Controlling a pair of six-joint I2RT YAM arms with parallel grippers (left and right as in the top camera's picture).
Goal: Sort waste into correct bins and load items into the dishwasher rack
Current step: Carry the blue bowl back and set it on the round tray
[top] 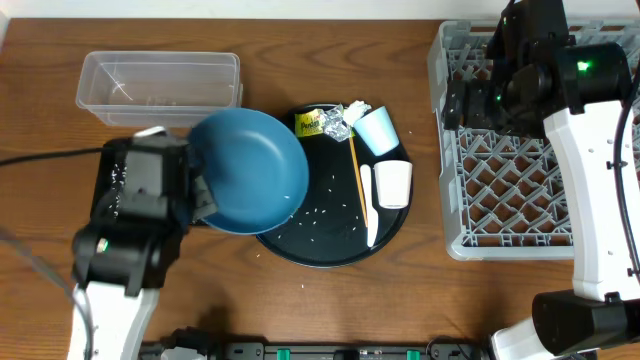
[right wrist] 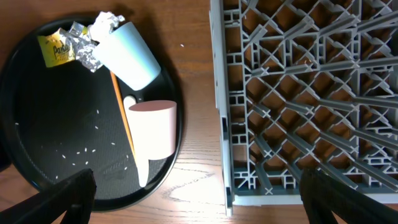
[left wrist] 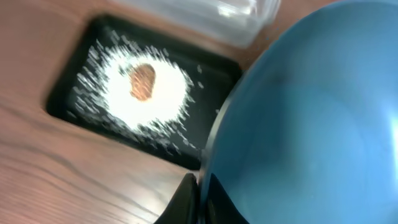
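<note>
— Pinching the bowl (top: 250,170) rim with the left fingers (left wrist: 185,202)?
— Yes; holding it off the surface (top: 330,310), tilting, opening mostly upward, just beside the bin (left wrist: 68,87). Being round, showing no long axis.
— Going to the rack (top: 505,247) next?
— Likely. Lying well off to the right, nearer the right fingers (right wrist: 62,194), hovering spread wide at its edge.

Dark blue bowl (top: 250,172) tilts beside the shallow black tray (left wrist: 214,78), where rice (left wrist: 168,93) rings a brown lump (left wrist: 142,82). Light blue cup (top: 378,130) lies sideways near white cup (top: 392,184), knife (top: 368,205), yellow wrapper (top: 310,123), foil (top: 335,126), tissue (top: 357,108). Clear tub (top: 160,85) left, grey rack (top: 510,170) right.
</note>
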